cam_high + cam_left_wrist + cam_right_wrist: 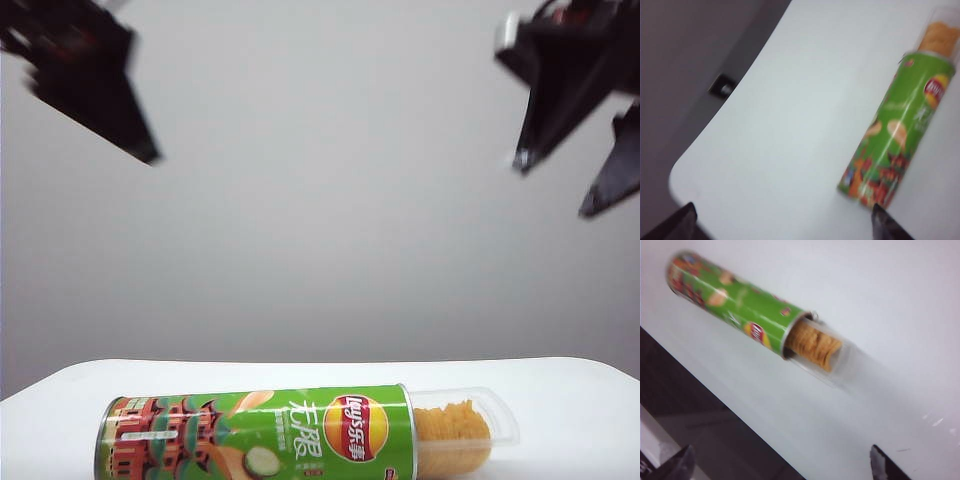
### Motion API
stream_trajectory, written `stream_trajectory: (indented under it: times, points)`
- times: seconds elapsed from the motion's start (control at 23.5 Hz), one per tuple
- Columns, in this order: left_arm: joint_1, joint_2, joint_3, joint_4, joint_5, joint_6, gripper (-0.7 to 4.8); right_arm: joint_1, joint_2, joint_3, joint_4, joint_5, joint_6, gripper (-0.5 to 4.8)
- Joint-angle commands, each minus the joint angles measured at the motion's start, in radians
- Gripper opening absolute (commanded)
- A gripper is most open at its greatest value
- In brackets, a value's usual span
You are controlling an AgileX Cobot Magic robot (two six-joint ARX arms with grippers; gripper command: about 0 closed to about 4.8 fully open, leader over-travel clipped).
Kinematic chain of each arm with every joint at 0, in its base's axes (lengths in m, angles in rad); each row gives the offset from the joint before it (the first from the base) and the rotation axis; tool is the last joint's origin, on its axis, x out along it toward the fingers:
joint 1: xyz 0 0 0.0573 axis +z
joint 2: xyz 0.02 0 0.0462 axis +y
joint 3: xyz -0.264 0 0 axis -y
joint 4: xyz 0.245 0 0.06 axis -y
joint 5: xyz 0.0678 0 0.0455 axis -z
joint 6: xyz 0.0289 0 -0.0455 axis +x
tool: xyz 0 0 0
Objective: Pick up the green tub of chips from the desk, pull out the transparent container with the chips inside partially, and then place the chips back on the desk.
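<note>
We find the green tub of chips (255, 435) lying on its side on the desk (560, 385), near the front edge in the exterior view, with the transparent container (470, 425) already drawn partway out of its open end and the chips (450, 435) showing through the clear plastic. Both arms are up and well clear of it: the left gripper (782, 220) is high on the left of the exterior view and the right gripper (575, 185) high on the right, each with its fingers spread wide and nothing between them. We judge the task to be essentially done, the tub resting on the desk with the tray exposed. As for handling, we expect the can to be light and fairly stiff along its length, though its thin wall would likely dent under a hard squeeze; its glossy printed skin looks slick, and being round it may roll if nudged sideways. We would take hold across the middle of the green body, away from the metal rims, with only moderate pressure. The clear tray looks thin and flexible, and the crisps inside are brittle, so we would pinch the tray only at its rounded outer end, lightly, and pull straight along the axis of the can.
</note>
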State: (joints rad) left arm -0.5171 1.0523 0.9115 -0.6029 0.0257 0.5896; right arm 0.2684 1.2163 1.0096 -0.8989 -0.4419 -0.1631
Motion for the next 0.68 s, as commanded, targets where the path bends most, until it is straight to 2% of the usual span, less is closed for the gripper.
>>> stream_trajectory:
  times: [0.04, 0.13, 0.26, 0.34, 0.43, 0.6, 0.68]
  points:
    - [0.001, -0.187, 0.001, -0.239, -0.076, -0.112, 4.54, 0.001, -0.109, 0.004, -0.072, -0.035, 0.036, 4.79]
    - [0.001, -0.286, -0.003, -0.32, -0.122, -0.153, 4.2, -0.002, -0.164, 0.0, -0.099, -0.019, 0.046, 4.79]
    - [0.001, -0.447, -0.04, -0.322, -0.254, -0.159, 4.21, -0.003, -0.254, -0.027, -0.029, 0.03, 0.098, 4.79]
    - [0.001, -0.678, -0.114, -0.26, -0.276, -0.206, 4.2, -0.003, -0.38, -0.101, 0.167, 0.066, 0.189, 4.79]
    - [0.001, -0.87, -0.186, -0.194, -0.325, -0.27, 3.93, -0.005, -0.475, -0.189, 0.367, 0.114, 0.28, 4.79]
    - [0.001, -1.048, -0.268, -0.145, -0.4, -0.352, 3.93, -0.014, -0.583, -0.31, 0.575, 0.198, 0.322, 3.94]
    - [0.002, -1.047, -0.278, -0.175, -0.397, -0.394, 3.92, -0.043, -0.657, -0.373, 0.657, 0.217, 0.332, 3.28]
